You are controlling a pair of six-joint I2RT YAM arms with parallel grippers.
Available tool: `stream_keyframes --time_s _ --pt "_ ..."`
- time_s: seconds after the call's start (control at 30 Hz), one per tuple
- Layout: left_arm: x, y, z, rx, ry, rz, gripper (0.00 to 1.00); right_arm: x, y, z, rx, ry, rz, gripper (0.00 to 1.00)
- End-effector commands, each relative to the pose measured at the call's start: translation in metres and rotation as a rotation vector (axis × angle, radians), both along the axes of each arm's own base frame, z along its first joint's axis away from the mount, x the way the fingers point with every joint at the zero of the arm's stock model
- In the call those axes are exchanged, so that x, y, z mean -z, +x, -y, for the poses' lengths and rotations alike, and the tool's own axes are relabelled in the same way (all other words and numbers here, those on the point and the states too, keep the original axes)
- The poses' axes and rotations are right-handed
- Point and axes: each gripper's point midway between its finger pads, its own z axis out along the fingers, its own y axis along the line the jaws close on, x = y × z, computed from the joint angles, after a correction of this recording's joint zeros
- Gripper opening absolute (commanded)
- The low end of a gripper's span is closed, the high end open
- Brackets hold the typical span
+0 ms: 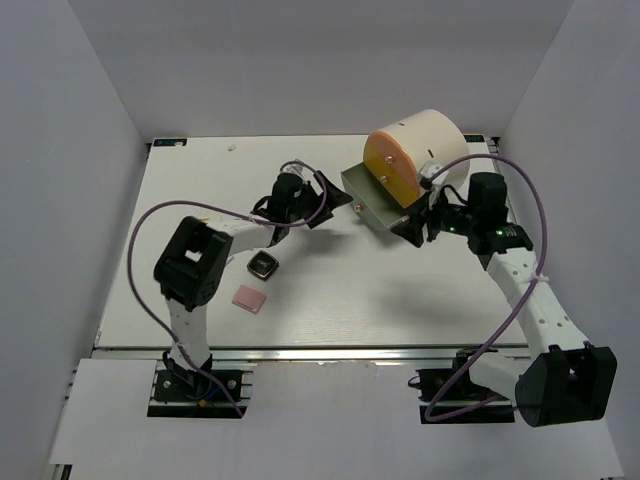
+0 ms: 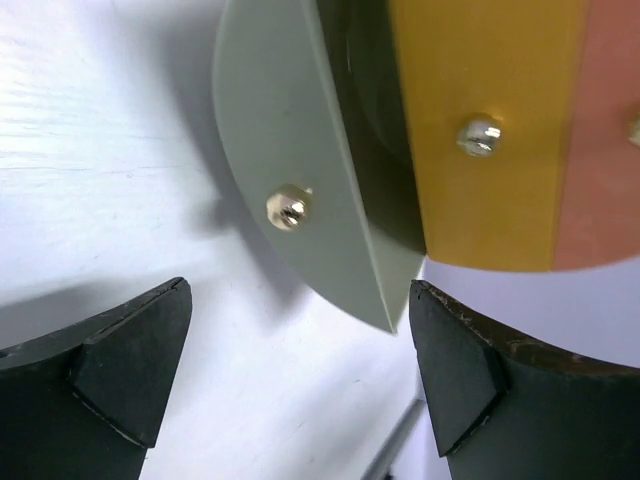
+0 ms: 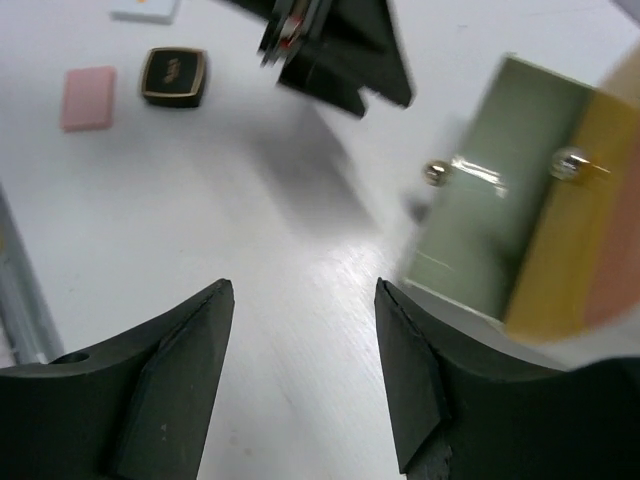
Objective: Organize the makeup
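The square black compact [image 1: 262, 266] and the flat pink square [image 1: 248, 298] lie on the table at the left, beside my left arm. Both also show in the right wrist view, the compact [image 3: 173, 76] and the pink square [image 3: 87, 97]. My left gripper [image 1: 338, 198] is open and empty, close to the left end of the pulled-out grey drawer [image 1: 375, 203]. In the left wrist view the gripper [image 2: 300, 370] faces the grey drawer front [image 2: 300, 150]. My right gripper [image 1: 412, 232] is open and empty, just right of and below that drawer. It is also open in the right wrist view [image 3: 305, 300]. Lipstick tubes and discs are out of view.
The large cream cylinder [image 1: 425, 150] lies at the back right with its orange front facing left. Yellow [image 2: 480, 130] and orange [image 2: 610, 130] drawer fronts are shut. White walls enclose the table on three sides. My left gripper [image 3: 340, 50] shows in the right wrist view.
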Motion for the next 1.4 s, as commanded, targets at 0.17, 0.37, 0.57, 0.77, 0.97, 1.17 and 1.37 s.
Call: stream_keyframes --time_s 0.17,0.37,0.57,0.77,0.97,1.17,1.37 --pt "-0.081 -0.043 -0.109 -0.162 0.404 0.195 0.98 0.034 -0.035 -0.072 -0.267 -0.181 -0.021 0.6" --pt "-0.085 -0.099 -0.217 -0.472 0.6 0.081 0.98 0.043 -0.008 -0.144 -0.153 -0.186 -0.138 0.56" --pt "-0.123 -0.157 -0.272 -0.615 0.615 0.105 0.98 0.097 -0.026 -0.239 -0.187 -0.328 -0.325 0.77" --pt "-0.115 -0.208 -0.294 -0.696 0.505 0.017 0.98 0.123 -0.024 -0.306 -0.202 -0.368 -0.317 0.89" --pt "-0.104 -0.235 -0.304 -0.726 0.45 -0.03 0.98 0.154 -0.014 -0.322 -0.111 -0.478 -0.276 0.89" --pt "-0.102 -0.249 -0.312 -0.744 0.451 -0.058 0.98 0.178 -0.007 -0.327 -0.06 -0.499 -0.262 0.89" --pt "-0.092 -0.251 -0.309 -0.741 0.427 -0.08 0.98 0.196 -0.018 -0.327 -0.081 -0.526 -0.264 0.89"
